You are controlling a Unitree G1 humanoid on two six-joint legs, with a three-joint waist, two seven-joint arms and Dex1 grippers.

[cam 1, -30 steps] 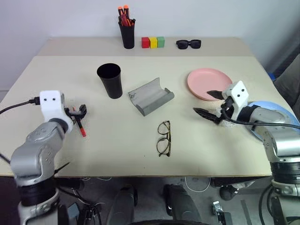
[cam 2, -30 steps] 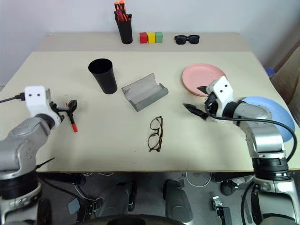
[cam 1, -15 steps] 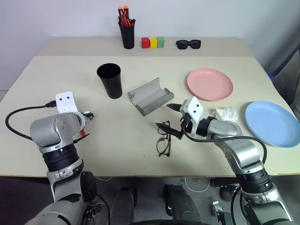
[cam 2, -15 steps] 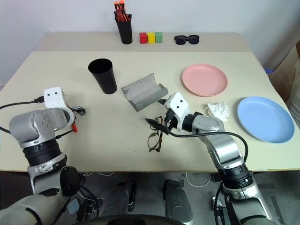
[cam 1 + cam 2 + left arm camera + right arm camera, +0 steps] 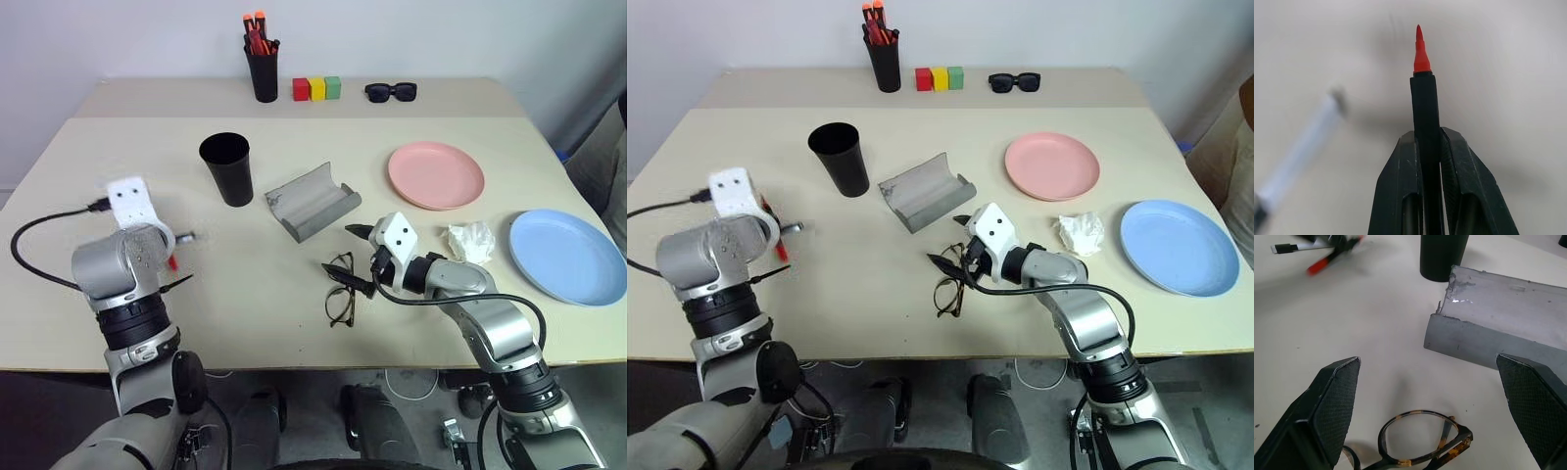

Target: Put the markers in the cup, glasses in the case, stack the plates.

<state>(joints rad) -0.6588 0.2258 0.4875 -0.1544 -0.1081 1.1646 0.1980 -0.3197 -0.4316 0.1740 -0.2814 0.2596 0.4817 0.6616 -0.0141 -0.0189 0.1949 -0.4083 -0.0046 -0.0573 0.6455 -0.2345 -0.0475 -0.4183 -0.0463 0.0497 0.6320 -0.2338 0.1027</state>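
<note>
Markers come first: the red marker [image 5: 1426, 122] is clamped between the 2 black fingers of the left pincer [image 5: 1427, 142], its red tip jutting past them above the pale counter [image 5: 245, 294], while the white marker [image 5: 792, 228] lies on the counter just beside that pincer near the left edge. Beyond them stands the black cup [image 5: 227, 168], upright and open-mouthed, and just right of it the grey case [image 5: 312, 201] lies open with its curved lid tipped back. Near the front edge, the brown glasses [image 5: 339, 290] rest flat on the counter, apart from the case. Over their far rim the right pincer [image 5: 358, 257] hangs with its fingers spread wide, 1 on each side, grasping nothing. To the right sit the salmon pink plate [image 5: 436, 175] and, nearer the right edge, the light blue plate [image 5: 567, 257], well apart and unstacked, with a crumpled white tissue [image 5: 470, 241] between them. Along the back stand a black pen pot [image 5: 263, 73] of orange-capped pens, 3 coloured blocks [image 5: 316, 88] and black sunglasses [image 5: 391, 92].
</note>
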